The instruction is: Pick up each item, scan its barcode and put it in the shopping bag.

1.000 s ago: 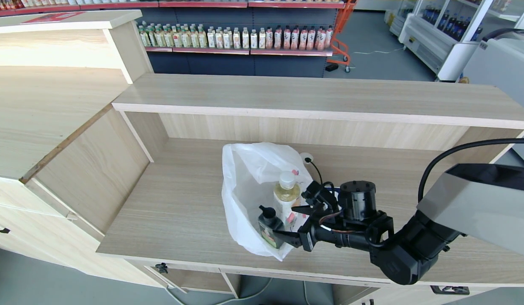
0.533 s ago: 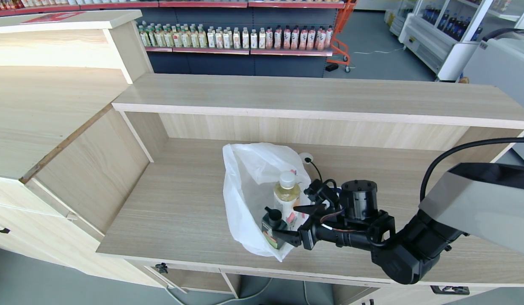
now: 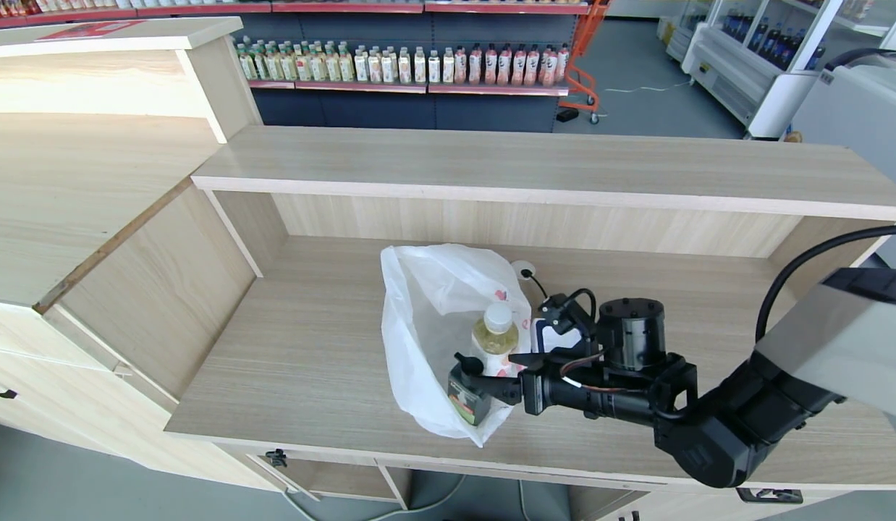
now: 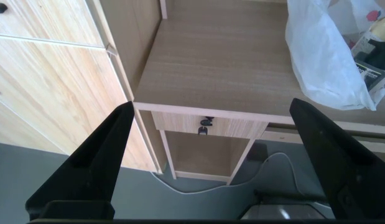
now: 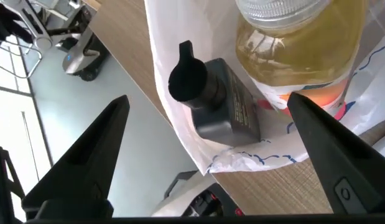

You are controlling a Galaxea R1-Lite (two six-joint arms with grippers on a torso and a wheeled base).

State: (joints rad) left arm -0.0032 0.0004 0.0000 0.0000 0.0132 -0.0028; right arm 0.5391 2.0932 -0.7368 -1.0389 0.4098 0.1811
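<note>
counter (image 3: 310, 362) wooden, drink shelves (image 3: 404, 65) behind; right end effector (image 3: 495, 369) apart at shopping bag (image 3: 419, 311); left end effector (image 4: 211, 104) apart.

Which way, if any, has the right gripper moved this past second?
Yes: the right gripper has risen a little, farther from the counter's top.
</note>
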